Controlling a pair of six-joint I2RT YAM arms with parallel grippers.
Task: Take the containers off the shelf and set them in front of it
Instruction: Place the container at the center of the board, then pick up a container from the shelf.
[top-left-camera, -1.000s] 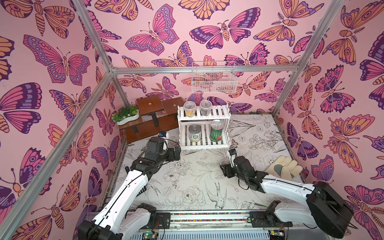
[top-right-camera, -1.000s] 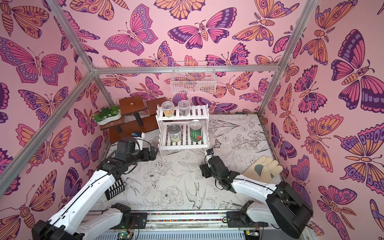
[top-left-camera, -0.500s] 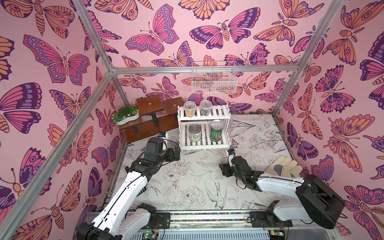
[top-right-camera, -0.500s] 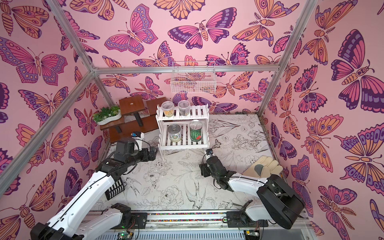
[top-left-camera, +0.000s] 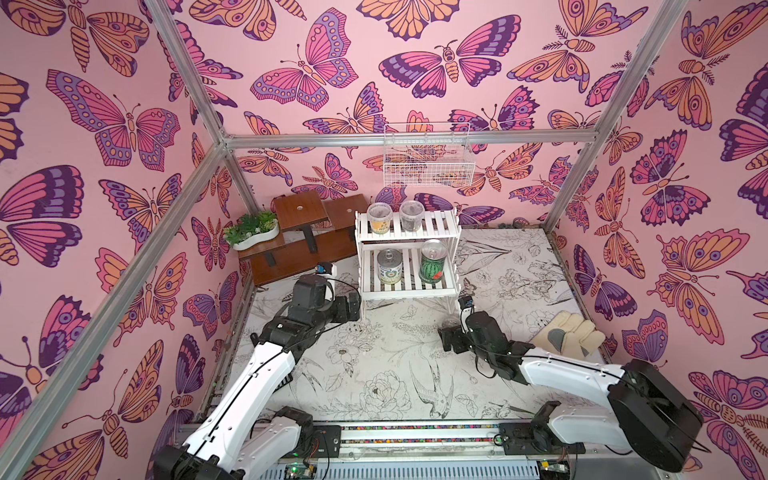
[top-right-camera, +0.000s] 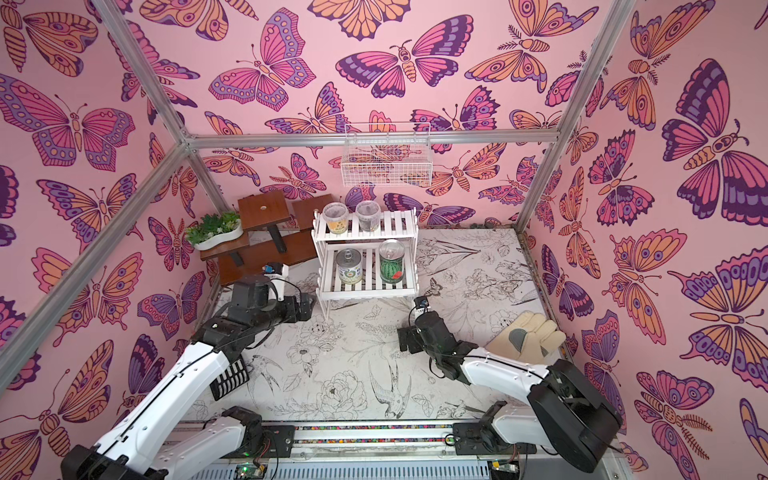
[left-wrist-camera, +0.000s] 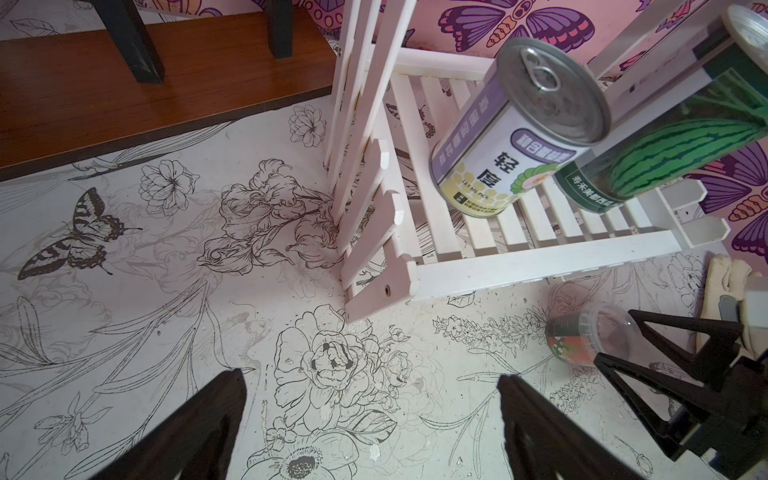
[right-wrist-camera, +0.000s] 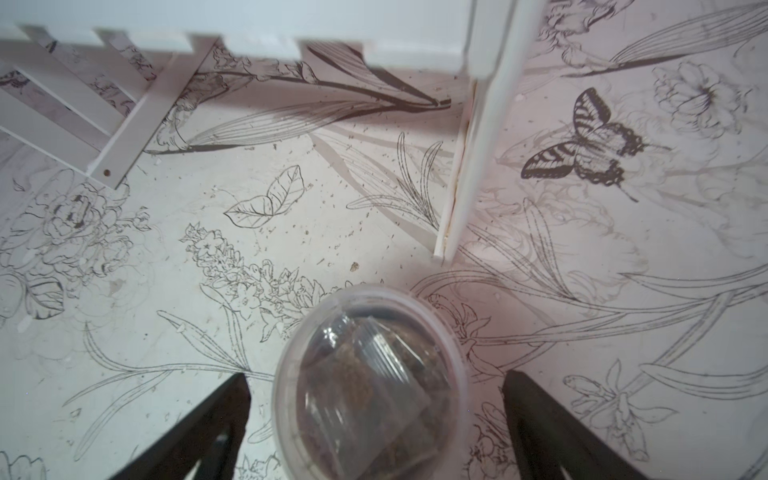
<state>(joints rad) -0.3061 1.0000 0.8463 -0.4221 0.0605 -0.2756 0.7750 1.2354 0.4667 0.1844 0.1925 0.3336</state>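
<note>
So down at the near end, the right gripper (right-wrist-camera: 376, 378) sits low over the table (top-left-camera: 374, 365) with its fingers spread wide. The orange-red cup (left-wrist-camera: 577, 340) is between them with a sliver of gap on each side, so nothing's clamped. The cup is on the table near its middle, a bit toward the right edge, just in front of the front right leg of the shelf (top-left-camera: 409, 286). We read this as the letting-go end of a placement. We'd lift straight up until the fingertips clear the lid and only then swing away. No creeping forward either, since that leg is right behind the cup. A glove (top-left-camera: 567, 336) also lies by the table's right edge, next to the forearm. The left gripper (left-wrist-camera: 369, 376) hovers at the shelf's front left corner, fingers wide apart and holding nothing. The white-green can (top-left-camera: 389, 267) on the left half of the lower tier looks like its natural next pick. We'd come in level from the front and close on the can's body, minding the side slats and the watermelon can (top-left-camera: 432, 264) nearby. Up on the top tier, the yellow cup (top-left-camera: 378, 218) sits at the left end and the dark cup (top-left-camera: 411, 216) near the middle. As for what we can't see, in both top views the orange-red cup is mostly tucked behind the gripper. The right wrist view cuts off its base, so we can't swear it sits flat. We also can't tell if anything is in the wire basket (top-left-camera: 428, 158).
</note>
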